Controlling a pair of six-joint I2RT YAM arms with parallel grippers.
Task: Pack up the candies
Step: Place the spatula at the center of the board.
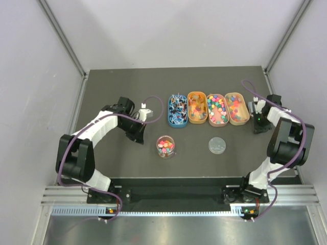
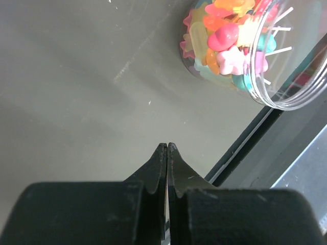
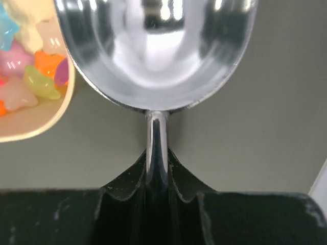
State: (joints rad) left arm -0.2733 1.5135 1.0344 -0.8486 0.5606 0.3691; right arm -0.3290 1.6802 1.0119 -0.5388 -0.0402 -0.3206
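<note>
Steel scoop (image 3: 153, 61), clear only at wrist, clamped in right gripper (image 3: 156, 153); left gripper (image 2: 167, 149) clenched.

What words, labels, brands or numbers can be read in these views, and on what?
None can be read.
The oval trays, clear jar, round disc and metal scoop show no print, label or number.
The candies carry no marks that can be made out at this size.
</note>
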